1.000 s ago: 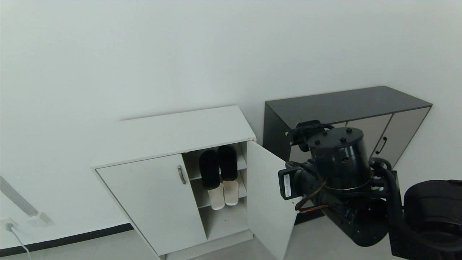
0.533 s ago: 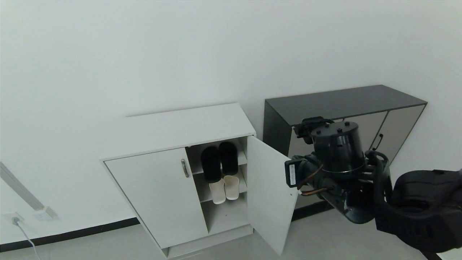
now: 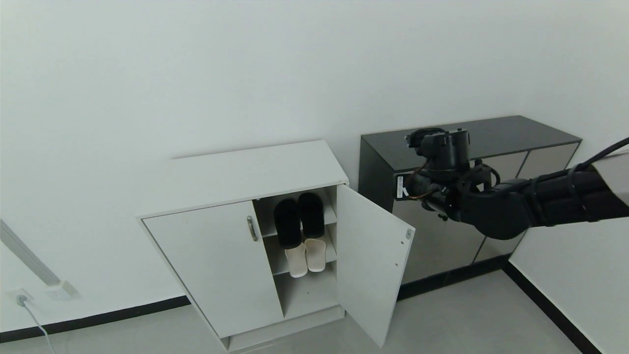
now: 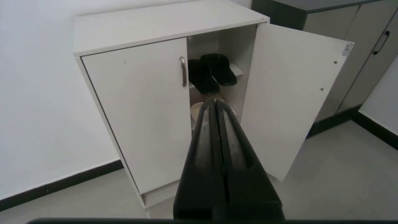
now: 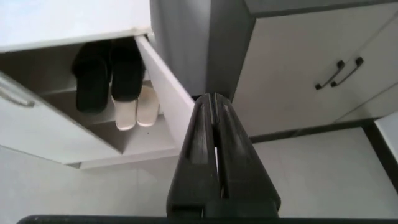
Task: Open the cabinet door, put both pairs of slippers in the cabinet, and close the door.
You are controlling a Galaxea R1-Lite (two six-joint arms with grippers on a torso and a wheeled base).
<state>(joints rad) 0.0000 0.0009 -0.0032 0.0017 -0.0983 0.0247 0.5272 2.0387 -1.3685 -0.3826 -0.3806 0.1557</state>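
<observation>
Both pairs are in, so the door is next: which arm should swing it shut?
Right, I'd say. The right pincer is on the outer side of the open door, whose edge lies just ahead of it. The left pincer faces the cabinet front, on the door's inner side.

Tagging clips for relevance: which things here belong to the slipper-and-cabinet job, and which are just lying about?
Job: white cabinet, its open right door, black slippers on the upper shelf, white slippers on the shelf below, left claw and right claw, both shut and empty.
Lying about: dark cabinet beside it, wall socket with cable.
</observation>
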